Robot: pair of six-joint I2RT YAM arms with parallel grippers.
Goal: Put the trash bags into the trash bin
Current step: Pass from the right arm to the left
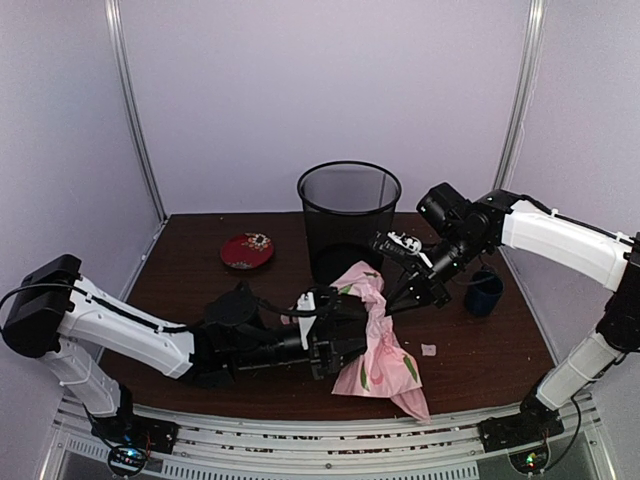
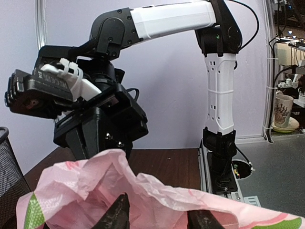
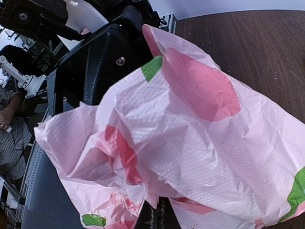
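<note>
At six o'clock from the bin (image 1: 348,215), the pink bag (image 1: 385,350) droops onto the table (image 1: 490,345), its top pinched in the right gripper (image 3: 155,215), the left gripper (image 2: 162,217) parted at its folds; light, limp and slippery, it likely wants gathering by bunched film.

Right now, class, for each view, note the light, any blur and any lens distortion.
Top view: even light, posts bowed by the wide lens. Left wrist view: fingers near-black against the pale bag. Right wrist view: bag's weave crisp, brightly lit.
</note>
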